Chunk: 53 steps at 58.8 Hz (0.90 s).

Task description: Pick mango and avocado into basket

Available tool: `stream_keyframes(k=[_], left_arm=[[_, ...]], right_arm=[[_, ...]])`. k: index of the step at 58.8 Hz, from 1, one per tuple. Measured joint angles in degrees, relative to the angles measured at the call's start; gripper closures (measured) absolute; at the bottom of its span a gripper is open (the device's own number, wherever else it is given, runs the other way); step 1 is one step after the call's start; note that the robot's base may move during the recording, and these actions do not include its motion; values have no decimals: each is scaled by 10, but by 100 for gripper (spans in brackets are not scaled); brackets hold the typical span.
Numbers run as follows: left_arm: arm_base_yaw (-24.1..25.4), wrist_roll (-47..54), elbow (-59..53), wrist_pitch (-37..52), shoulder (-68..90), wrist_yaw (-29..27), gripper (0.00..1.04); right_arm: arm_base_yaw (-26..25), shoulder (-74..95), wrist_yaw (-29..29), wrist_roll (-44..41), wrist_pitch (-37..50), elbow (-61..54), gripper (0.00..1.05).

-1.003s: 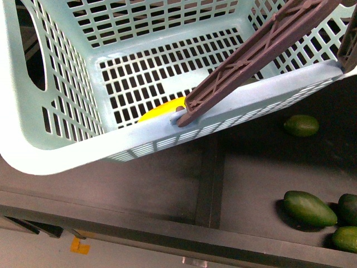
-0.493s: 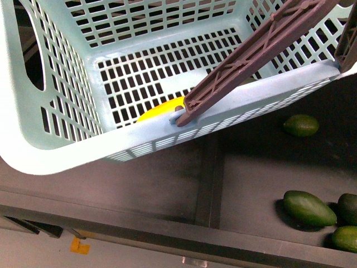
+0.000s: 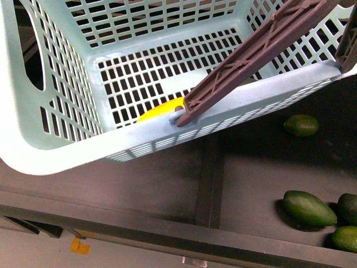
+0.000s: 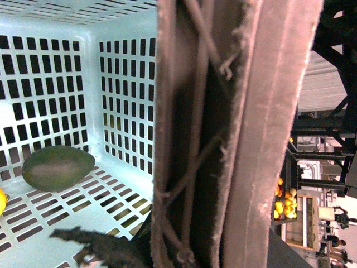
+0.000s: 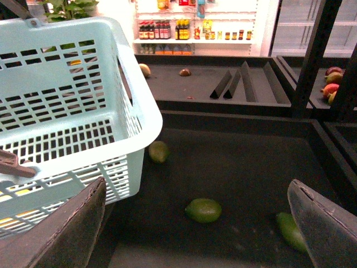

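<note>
In the front view the basket fills the upper left: pale teal plastic, with slotted lattice walls and floor and a smooth rounded rim. A brown ribbed handle crosses it diagonally from the near rim toward the upper right. The mango lies inside on the floor against the near wall, and only a bright yellow sliver shows above the rim. To the right, on the dark matte shelf, four smooth green avocados lie outside the basket: one further off and three near the right edge, the rightmost two cut off by the frame. Neither gripper appears here.

In the left wrist view the brown handle, rough and frayed at its moulded edges, stands close to the lens and blocks the middle of the picture. Behind it, the avocado, dull green and egg-shaped, rests on the basket floor, with a yellow edge of the mango just beside it. The left gripper's own fingers can barely be made out, but they are clamped on the handle.

In the right wrist view the right gripper is spread wide, its two grey pads at the bottom corners, holding nothing. The basket corner hangs to one side, and three green avocados lie on the shelf.
</note>
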Motion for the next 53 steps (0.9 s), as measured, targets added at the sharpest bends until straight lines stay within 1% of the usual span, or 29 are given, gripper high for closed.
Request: stream_keyframes(k=[2,3,4,6,7,8,9,11,13,16,24,37,43,53], left_arm=[[-3,-7,0,5,0,-17,89],[-9,-25,-1,16,0,-66,89],[-11,-30,-1,21,0,-90,89],[-18,-80,-1,41,5,-181,89],[-19,-92,-1,45,7,-202,89],[-22,-116,-1,49,8,-241,89],[-23,-122,-1,51,10,-260,89],[-23,-165,1,54,16,-322,89],[-19,-182,4,57,22,-354,89],[-4,-196,11,62,38,-373,90],[38,-207,23,69,79,-364,90],[92,-241,61,73,165,-316,90],[120,-257,103,72,224,-290,90],[163,-264,194,63,319,-274,90]], right_arm=[[0,0,0,0,0,0,9],[0,0,0,0,0,0,9],[0,0,0,0,0,0,9],[0,0,-1,0,0,0,9],[0,0,-1,0,0,0,9],[0,0,-1,0,0,0,9],[0,0,-1,0,0,0,9],[0,0,-1,0,0,0,9],[0,0,0,0,0,0,9],[0,0,0,0,0,0,9],[0,0,0,0,0,0,9],[0,0,0,0,0,0,9],[0,0,0,0,0,0,9],[0,0,0,0,0,0,9]])
